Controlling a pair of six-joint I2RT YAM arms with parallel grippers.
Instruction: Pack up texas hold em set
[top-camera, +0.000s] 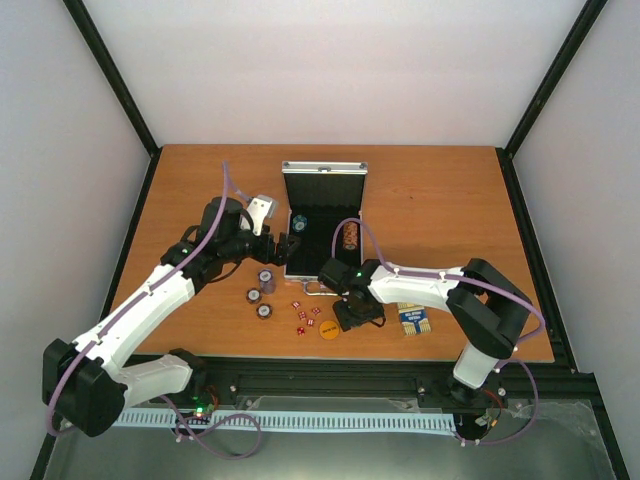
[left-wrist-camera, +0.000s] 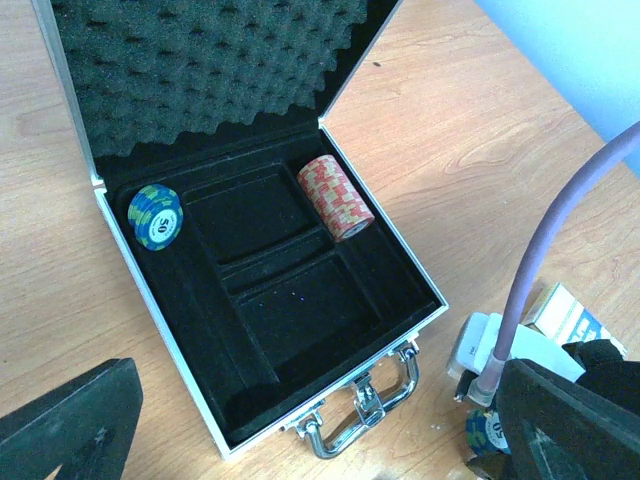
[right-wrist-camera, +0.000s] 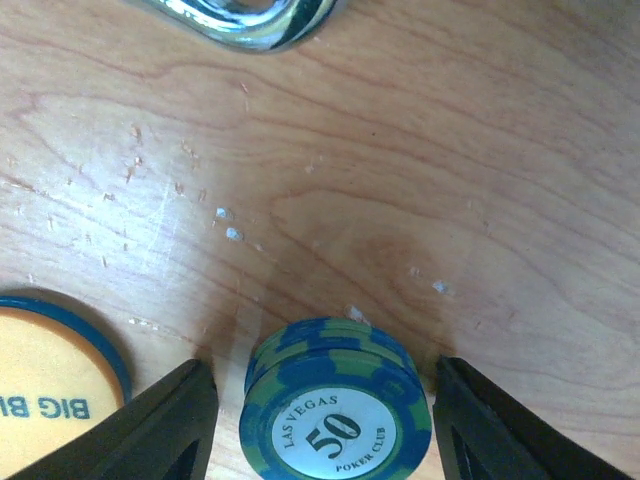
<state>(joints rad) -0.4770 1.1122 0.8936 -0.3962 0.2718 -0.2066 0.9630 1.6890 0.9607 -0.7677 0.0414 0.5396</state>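
Note:
The silver case (top-camera: 323, 170) lies open on the table, lid back. In the left wrist view its black tray (left-wrist-camera: 300, 300) holds a blue-green chip stack (left-wrist-camera: 155, 217) and a red-tan stack (left-wrist-camera: 335, 197); the metal handle (left-wrist-camera: 365, 415) faces me. My left gripper (top-camera: 288, 247) hovers open and empty over the case's near left edge, fingers (left-wrist-camera: 70, 420) wide apart. My right gripper (top-camera: 357, 318) is open, its fingers (right-wrist-camera: 160, 425) on either side of a blue-green "50" chip stack (right-wrist-camera: 335, 405) on the table, with gaps on both sides.
Three chip stacks (top-camera: 262, 293) stand left of the handle. Several tiny red dice (top-camera: 305, 315) and the orange disc (top-camera: 329, 330) lie in front, the disc just left of my right gripper (right-wrist-camera: 50, 400). The blue-yellow card deck (top-camera: 414, 320) lies at right.

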